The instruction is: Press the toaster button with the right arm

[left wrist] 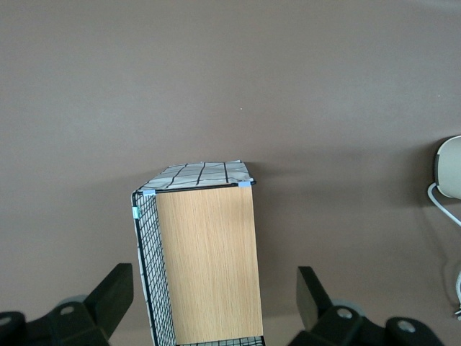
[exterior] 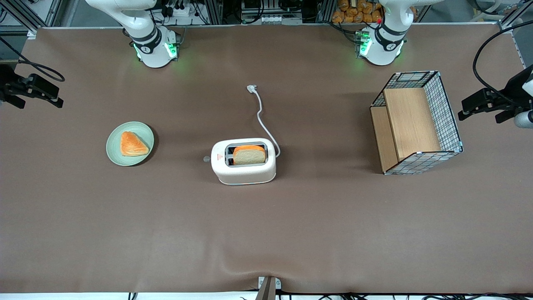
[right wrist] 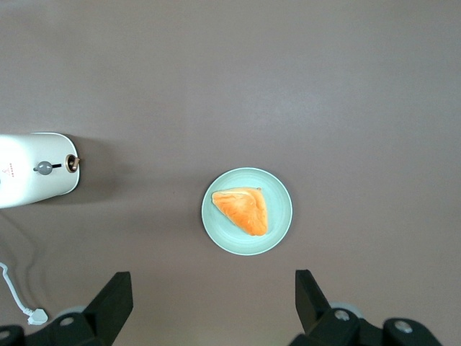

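High over the plate the pincer is held wide open. Nothing is pressed yet. Well apart from it, the toaster button on the toaster must be reached.

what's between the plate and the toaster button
Only bare brown table: in the front view nothing sits between the plate and the toaster button. The right wrist view shows the same, with the gripper open high above the plate.
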Tool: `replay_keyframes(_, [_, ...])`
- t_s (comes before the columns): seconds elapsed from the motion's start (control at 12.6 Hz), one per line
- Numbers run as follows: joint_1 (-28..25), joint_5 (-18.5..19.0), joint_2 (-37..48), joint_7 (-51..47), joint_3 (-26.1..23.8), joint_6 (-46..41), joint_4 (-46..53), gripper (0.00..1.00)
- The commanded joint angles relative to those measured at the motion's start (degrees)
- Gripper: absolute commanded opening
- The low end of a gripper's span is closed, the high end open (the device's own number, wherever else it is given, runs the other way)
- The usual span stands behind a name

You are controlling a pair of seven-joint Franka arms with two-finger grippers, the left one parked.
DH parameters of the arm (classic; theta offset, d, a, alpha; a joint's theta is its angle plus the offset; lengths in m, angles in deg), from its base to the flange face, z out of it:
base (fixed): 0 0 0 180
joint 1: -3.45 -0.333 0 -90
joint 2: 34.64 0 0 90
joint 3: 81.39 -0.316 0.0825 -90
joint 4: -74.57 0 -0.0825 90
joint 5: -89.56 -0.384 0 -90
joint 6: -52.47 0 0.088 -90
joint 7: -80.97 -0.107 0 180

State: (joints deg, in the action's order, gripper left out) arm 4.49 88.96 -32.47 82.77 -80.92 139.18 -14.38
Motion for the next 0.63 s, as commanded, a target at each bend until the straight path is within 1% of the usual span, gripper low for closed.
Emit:
replay_keyframes(0.0, [0.8, -0.4, -1.5, 0.8, -0.6, -0.9, 2.9, 1.0])
replay_keyframes(0.55, [0.9, -1.1, -2.6, 0.7, -0.6, -0.7, 3.2, 1.0])
